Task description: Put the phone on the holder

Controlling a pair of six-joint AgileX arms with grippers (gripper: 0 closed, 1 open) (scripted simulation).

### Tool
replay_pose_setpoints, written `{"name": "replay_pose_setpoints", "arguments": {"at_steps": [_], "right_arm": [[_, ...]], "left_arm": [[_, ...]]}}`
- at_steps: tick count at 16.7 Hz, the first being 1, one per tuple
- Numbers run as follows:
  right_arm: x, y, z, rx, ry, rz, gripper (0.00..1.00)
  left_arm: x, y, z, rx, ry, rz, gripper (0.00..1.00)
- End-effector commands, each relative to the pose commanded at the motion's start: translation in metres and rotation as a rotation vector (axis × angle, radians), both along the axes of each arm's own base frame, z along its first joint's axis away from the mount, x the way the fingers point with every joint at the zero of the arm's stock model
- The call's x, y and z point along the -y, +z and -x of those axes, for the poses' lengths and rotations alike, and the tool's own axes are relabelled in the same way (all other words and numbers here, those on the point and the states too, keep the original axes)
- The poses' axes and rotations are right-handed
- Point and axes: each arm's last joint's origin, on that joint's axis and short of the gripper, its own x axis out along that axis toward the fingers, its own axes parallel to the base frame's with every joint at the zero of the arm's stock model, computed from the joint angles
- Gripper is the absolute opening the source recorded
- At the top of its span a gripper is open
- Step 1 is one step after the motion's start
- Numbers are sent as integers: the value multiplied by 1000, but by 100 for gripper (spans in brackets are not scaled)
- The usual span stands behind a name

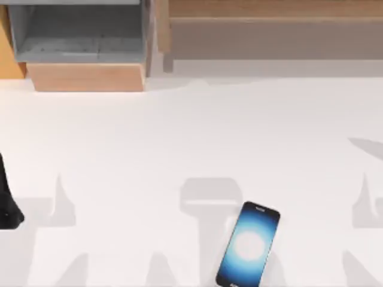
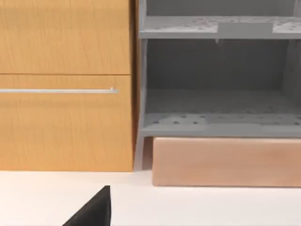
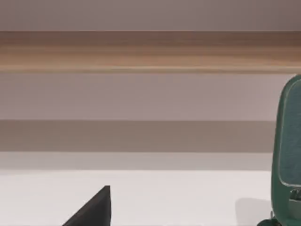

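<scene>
The phone (image 1: pixel 249 245) lies flat and face up on the white table (image 1: pixel 179 137), near the front edge and right of the middle. Its black frame surrounds a blue screen with a white centre. A dark green upright stand (image 3: pixel 287 150) stands on the table in the right wrist view; I take it for the holder. Part of my left arm (image 1: pixel 7 200) shows black at the table's left edge, far from the phone. A black wedge of the left gripper (image 2: pixel 94 212) shows in the left wrist view. A like wedge of the right gripper (image 3: pixel 94 212) shows in the right wrist view. Neither touches anything.
A grey open shelf unit (image 1: pixel 84 36) over a pale wooden block (image 1: pixel 87 76) stands at the back left, next to an orange wooden cabinet (image 2: pixel 66 84) with a metal handle. A long wooden ledge (image 1: pixel 269 24) runs along the back right.
</scene>
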Motion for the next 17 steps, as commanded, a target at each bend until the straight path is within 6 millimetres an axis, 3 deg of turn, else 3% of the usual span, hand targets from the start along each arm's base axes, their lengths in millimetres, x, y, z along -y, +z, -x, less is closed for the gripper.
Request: {"name": "replay_pose_setpoints", "arguments": {"at_steps": [4, 10, 14, 17], "right_arm": [[-2, 6, 0, -22, 21, -29, 100], [-24, 53, -15, -319, 148, -260, 100], [-62, 72, -55, -734, 158, -395, 100], [-105, 66, -88, -1059, 78, -425, 100]], "left_arm": [[0, 0, 0, 0, 0, 0, 100], [0, 0, 0, 0, 0, 0, 100], [0, 0, 0, 0, 0, 0, 100], [0, 0, 0, 0, 0, 0, 100]]}}
